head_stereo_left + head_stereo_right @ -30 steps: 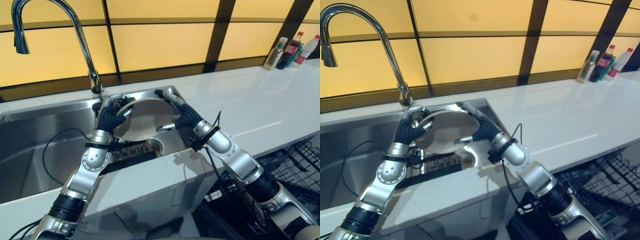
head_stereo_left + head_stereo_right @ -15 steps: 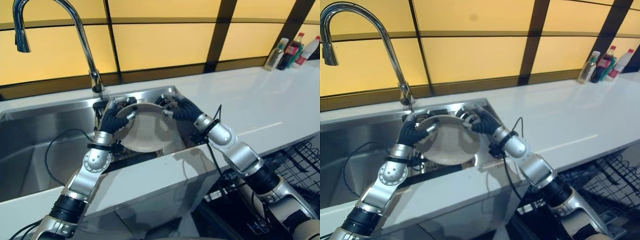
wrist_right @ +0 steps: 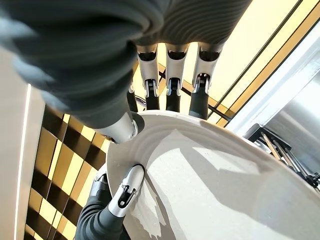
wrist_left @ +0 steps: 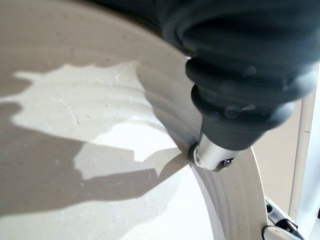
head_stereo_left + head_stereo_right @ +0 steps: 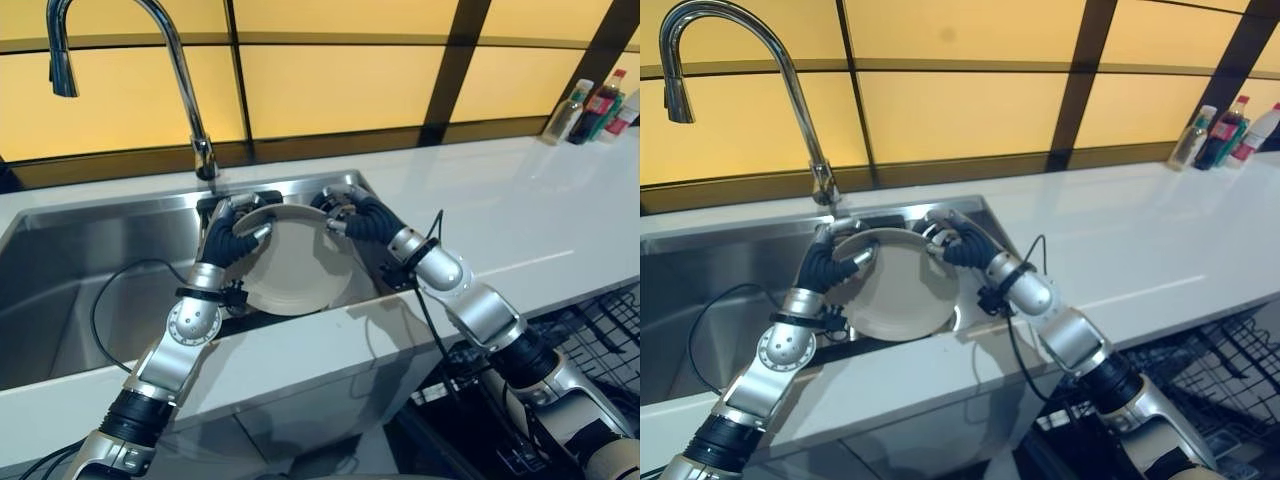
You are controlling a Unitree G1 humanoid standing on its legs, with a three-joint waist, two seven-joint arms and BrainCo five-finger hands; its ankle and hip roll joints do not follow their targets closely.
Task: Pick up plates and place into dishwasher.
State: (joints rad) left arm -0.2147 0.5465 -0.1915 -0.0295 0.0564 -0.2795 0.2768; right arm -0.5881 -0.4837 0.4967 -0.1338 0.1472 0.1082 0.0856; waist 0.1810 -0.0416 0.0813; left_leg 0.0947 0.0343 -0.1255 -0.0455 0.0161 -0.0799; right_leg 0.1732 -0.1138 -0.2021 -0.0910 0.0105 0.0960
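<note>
Dishwasher rack: dark wire, low at the robot's right, below the counter edge. No plate seen in it.

Countertop: white, runs right from the sink; its near lip stands between the plate and the rack.

Plate: pale, round, raised above the steel sink and tilted on edge, face toward the robot. Held from both sides.

Left hand: closed on the plate's left rim, thumb on the face, fingers behind.

Right hand: closed on the upper right rim, fingers hooked over the edge, thumb on the face.

Faucet: tall gooseneck, behind the sink, spout arching left.

Bottles: three, at the far right end of the counter. Labels too small to read; no other writing legible.

Risk, as judged: both holds sit on the rim only, so the plate could slip or twist when one hand lets go for the carry; swung low, it could strike the counter lip.
</note>
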